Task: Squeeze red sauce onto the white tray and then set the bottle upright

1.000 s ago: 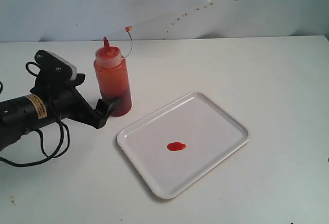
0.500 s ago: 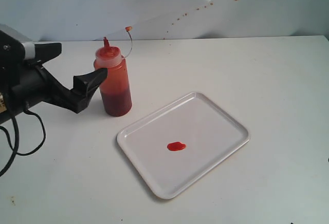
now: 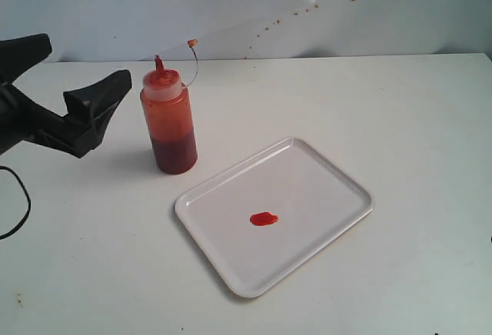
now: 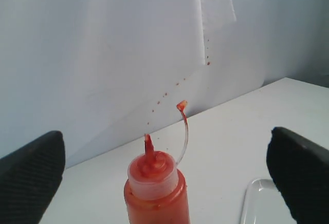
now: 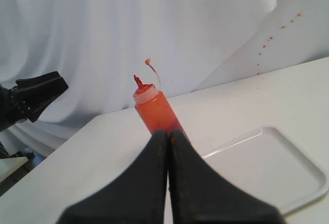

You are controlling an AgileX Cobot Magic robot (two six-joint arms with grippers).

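The bottle (image 3: pixel 169 124) stands upright on the table, orange-red with a pointed red nozzle and its small tip cap dangling on a tether; it also shows as the bottle (image 4: pixel 156 190) and the bottle (image 5: pixel 154 112). My left gripper (image 3: pixel 73 81) hangs open to its left, raised and apart from it, with nothing between its fingers (image 4: pixel 31 175). The white tray (image 3: pixel 323 174) lies to the bottle's right with a small oval blob of red sauce (image 3: pixel 264 218) near its middle. My right gripper (image 5: pixel 168 134) is shut and empty; it does not show in the exterior view.
Small red specks dot the white backdrop (image 3: pixel 269 26) behind the table. A black cable (image 3: pixel 19 197) loops at the left edge. The tray's corner (image 4: pixel 254 198) shows beside the bottle.
My left gripper has drawn back leftward and upward from the bottle, from around its lower body to clear of it. The bottle stays upright where it stood.
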